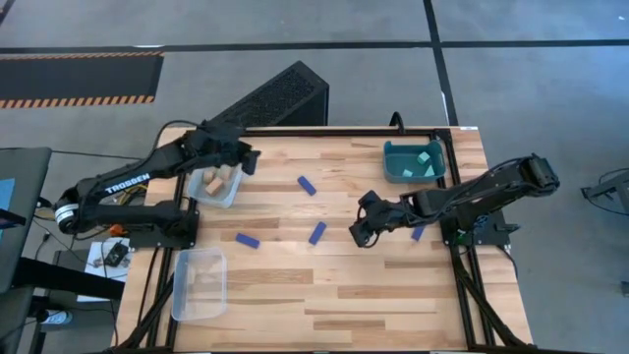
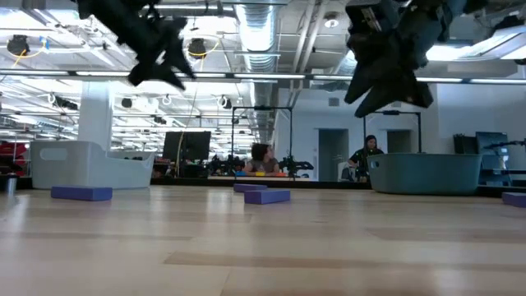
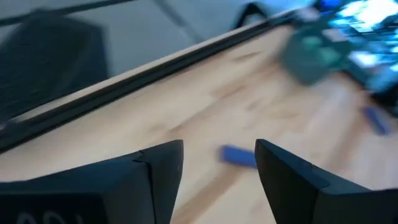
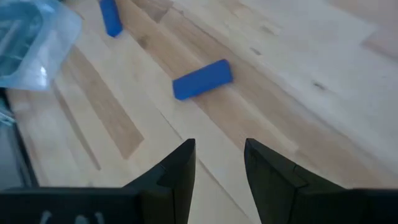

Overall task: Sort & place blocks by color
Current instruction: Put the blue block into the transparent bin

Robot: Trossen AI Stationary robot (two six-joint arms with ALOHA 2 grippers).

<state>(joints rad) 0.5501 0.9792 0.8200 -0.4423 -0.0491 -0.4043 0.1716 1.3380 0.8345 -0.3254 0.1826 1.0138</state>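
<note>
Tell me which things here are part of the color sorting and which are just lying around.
Job: blue blocks; tan blocks in grey bin; cyan blocks in teal bin; clear bin.
Lying about: black case; cables.

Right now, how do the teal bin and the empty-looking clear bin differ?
The teal plastic bin is opaque and sits at the table's far right corner; the clear plastic bin is see-through and sits at the near left edge. The teal bin holds light cyan cubes; no blocks show in the clear one. Both are open-topped and rectangular.
</note>
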